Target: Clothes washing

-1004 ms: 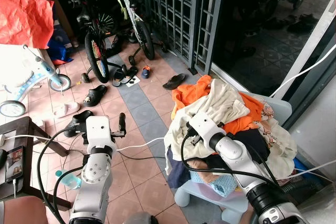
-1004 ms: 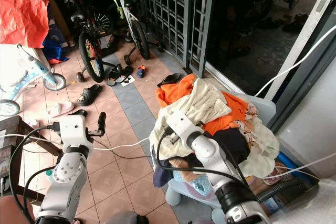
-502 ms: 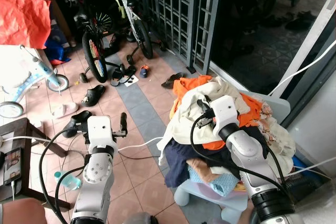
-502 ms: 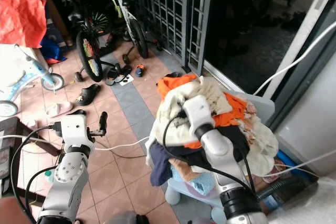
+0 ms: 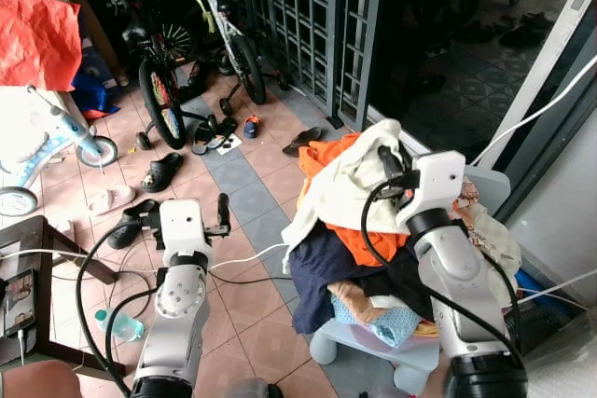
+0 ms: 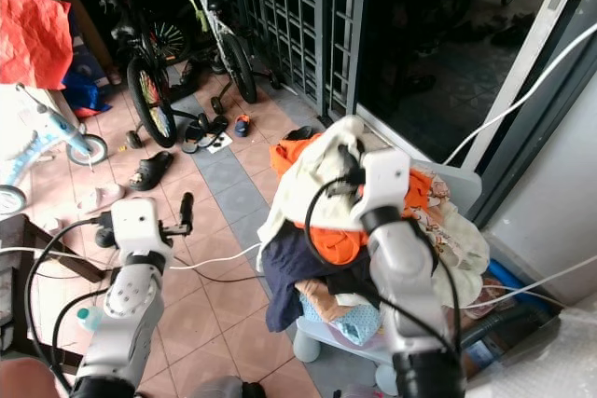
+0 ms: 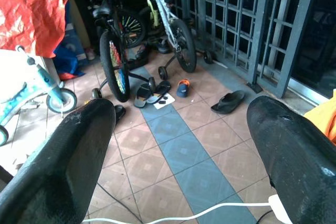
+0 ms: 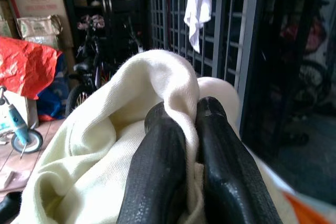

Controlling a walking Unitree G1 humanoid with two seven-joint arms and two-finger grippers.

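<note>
A heap of laundry (image 5: 373,258) lies on a pale plastic stool (image 5: 368,347) at the right: an orange piece (image 5: 368,238), a navy piece (image 5: 322,267) and printed cloth. My right gripper (image 8: 185,109) is shut on a cream garment (image 5: 343,185), held up above the heap so the cloth drapes down from its fingers (image 5: 392,163). My left gripper (image 7: 178,111) is open and holds nothing. It hovers over the tiled floor to the left of the stool, pointing toward the bicycles.
Two bicycles (image 5: 159,81) lean by a dark metal gate (image 5: 312,16) ahead. Sandals (image 5: 160,171) and slippers lie scattered on the tiles. A white cable (image 5: 250,256) crosses the floor. A wooden table (image 5: 33,235), a child's tricycle (image 5: 51,142) and a water bottle (image 5: 117,325) are at the left.
My right gripper has risen and swung to the right, pulling the cream garment up off the heap. The left arm has stayed where it was.
</note>
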